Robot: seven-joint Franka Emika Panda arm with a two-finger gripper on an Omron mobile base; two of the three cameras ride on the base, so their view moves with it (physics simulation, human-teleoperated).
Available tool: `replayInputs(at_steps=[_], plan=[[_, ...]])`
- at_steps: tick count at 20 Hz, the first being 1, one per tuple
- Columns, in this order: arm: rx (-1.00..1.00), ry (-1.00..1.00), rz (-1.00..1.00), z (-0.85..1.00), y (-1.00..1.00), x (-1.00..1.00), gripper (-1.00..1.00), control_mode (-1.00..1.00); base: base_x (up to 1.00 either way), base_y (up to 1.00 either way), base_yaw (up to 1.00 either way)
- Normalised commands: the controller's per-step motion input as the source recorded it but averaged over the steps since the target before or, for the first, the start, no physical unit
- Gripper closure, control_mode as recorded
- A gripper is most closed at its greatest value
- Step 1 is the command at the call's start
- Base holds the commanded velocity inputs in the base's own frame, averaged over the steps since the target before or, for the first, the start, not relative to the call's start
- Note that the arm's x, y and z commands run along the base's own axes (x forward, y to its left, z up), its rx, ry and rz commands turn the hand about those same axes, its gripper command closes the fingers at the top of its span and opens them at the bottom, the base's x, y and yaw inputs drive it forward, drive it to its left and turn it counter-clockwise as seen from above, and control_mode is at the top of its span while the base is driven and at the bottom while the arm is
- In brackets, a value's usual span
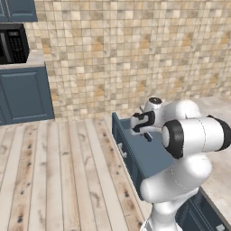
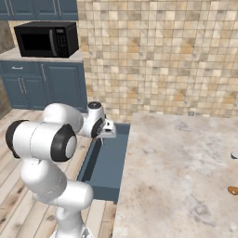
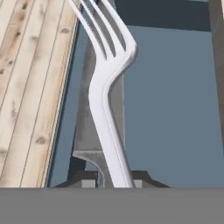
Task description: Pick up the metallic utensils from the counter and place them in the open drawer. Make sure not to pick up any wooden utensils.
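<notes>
Over the open drawer (image 1: 149,153), my gripper (image 1: 148,136) is clenched on a silvery fork (image 3: 107,109), the handle pinched between my fingertips (image 3: 83,180) and the tines pointing away from my hand. Seen along the gripper, the fork hangs above the drawer's flat blue floor, close to the front wall, and beneath it a broad grey knife (image 3: 89,127) already lies inside along that wall. Pale wooden floorboards (image 1: 54,180) run just beyond the drawer's front, where a small silver handle (image 1: 121,149) sticks out.

From the right, the drawer (image 2: 109,162) juts out from under the marbled counter (image 2: 176,172), and my own white arm crowds the space between the camera and the drawer. Far across the counter, well apart from my hand, a small grey piece (image 2: 234,155) sits at the right edge, with an orange-brown wooden spoon (image 2: 233,190) near it, both cut off by the frame. A black microwave (image 2: 46,39) rests on the blue wall cabinets (image 2: 56,83) behind, against a tan tiled wall (image 2: 162,56).
</notes>
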Motion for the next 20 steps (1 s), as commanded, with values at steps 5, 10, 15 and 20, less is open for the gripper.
replayInputs(at_steps=[5,10,15,20], plan=[[0.0,0.09,0.0,-0.61,0.05,0.2,1.0,-1.0,0.0,0.0,0.0],[0.0,0.04,0.0,-0.42,0.0,0.13,1.0,-1.0,0.0,0.0,0.0],[0.0,0.03,0.0,-0.34,0.0,0.17,1.0,-1.0,0.0,0.0,0.0],[0.0,-0.02,0.0,-0.06,0.0,0.09,1.0,-1.0,0.0,0.0,0.0]])
